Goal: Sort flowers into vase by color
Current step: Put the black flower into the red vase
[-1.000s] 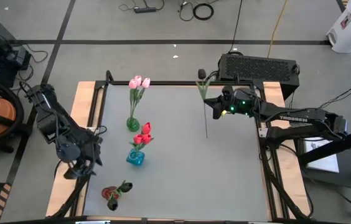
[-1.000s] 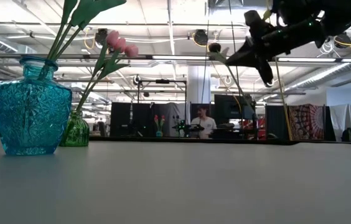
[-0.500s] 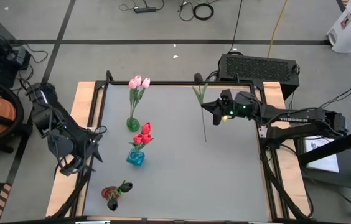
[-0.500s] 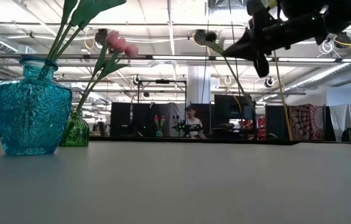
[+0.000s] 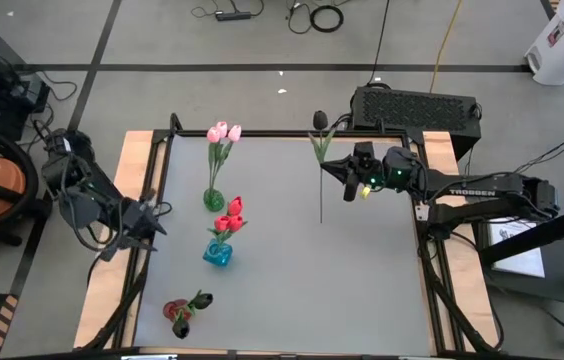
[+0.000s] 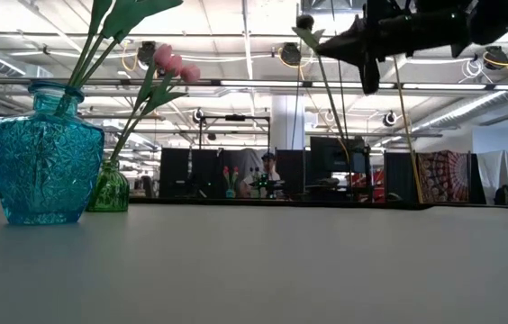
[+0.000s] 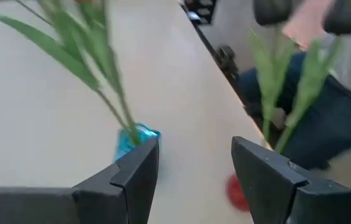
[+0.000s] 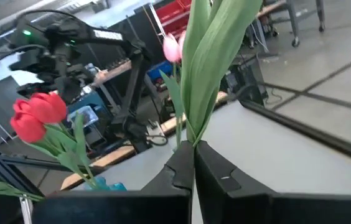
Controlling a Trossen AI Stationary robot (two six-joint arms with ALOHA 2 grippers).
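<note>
Currently the transport step is in hand: the right hand point(image 5: 350, 186) is clamped on the stem of a black tulip point(image 5: 320, 121) and carries it clear above the surface point(image 5: 362, 280). Nearest the front edge stands the red vase point(image 5: 178, 316) with a black tulip in it; the next move, by judgement, calls for passing the stem to the left hand. Left hand point(image 5: 154, 213) moves with fingers half open at the left edge, beside the blue vase point(image 5: 217, 254); the green vase point(image 5: 213, 200) lies beyond.
</note>
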